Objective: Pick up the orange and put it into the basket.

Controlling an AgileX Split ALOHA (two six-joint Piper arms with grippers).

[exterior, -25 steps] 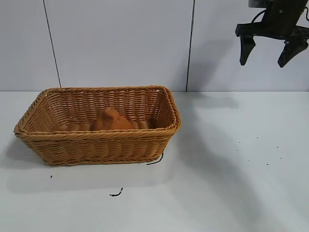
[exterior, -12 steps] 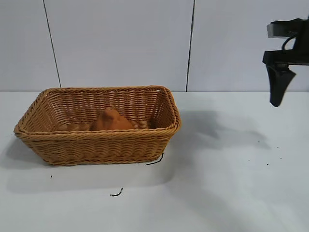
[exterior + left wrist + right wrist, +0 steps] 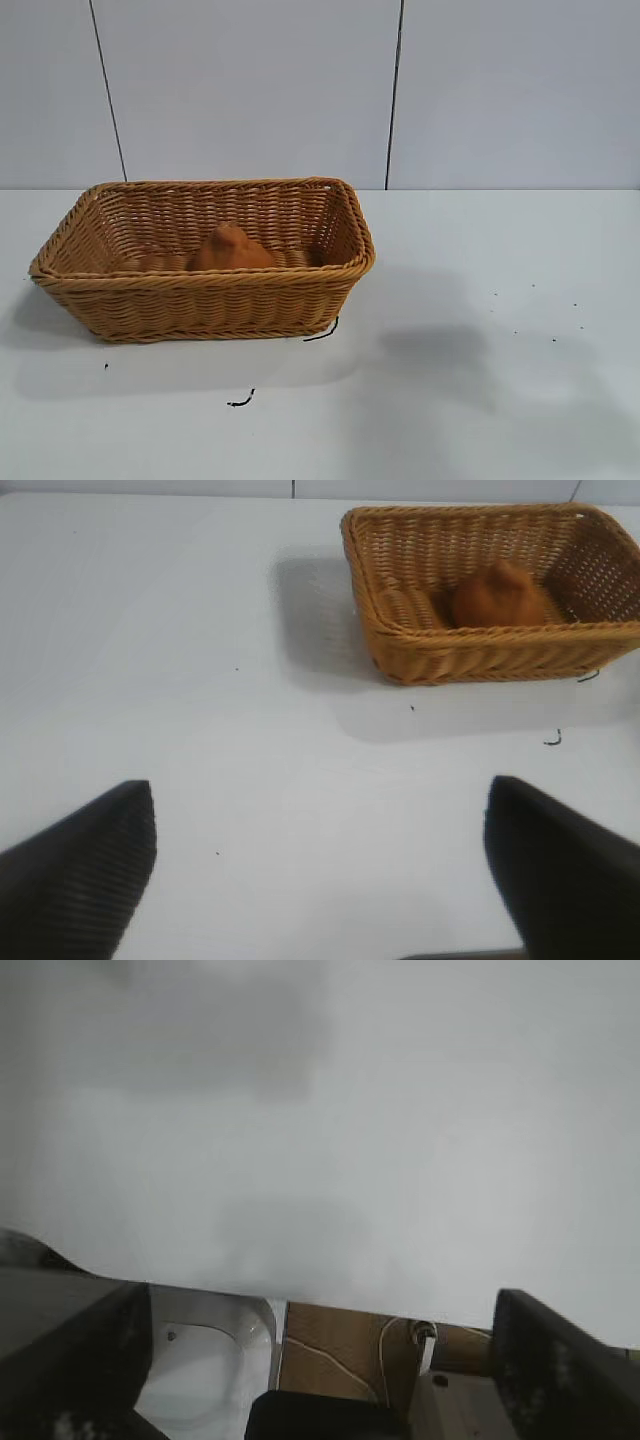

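The dull-orange orange (image 3: 231, 250) lies inside the tan wicker basket (image 3: 205, 298) on the white table, left of centre; both also show in the left wrist view, the orange (image 3: 497, 597) within the basket (image 3: 470, 650). My left gripper (image 3: 320, 860) is open and empty, well back from the basket over bare table. My right gripper (image 3: 320, 1360) is open and empty over the table's edge. Neither gripper shows in the exterior view.
Small black scraps (image 3: 240, 401) lie on the table in front of the basket, one (image 3: 322, 331) at its front right corner. In the right wrist view a white rounded base (image 3: 205, 1360), brown floor and cables (image 3: 340, 1355) lie beyond the table edge.
The right gripper swung right and down from the upper right of the exterior view and has left it. The orange and basket have not moved.
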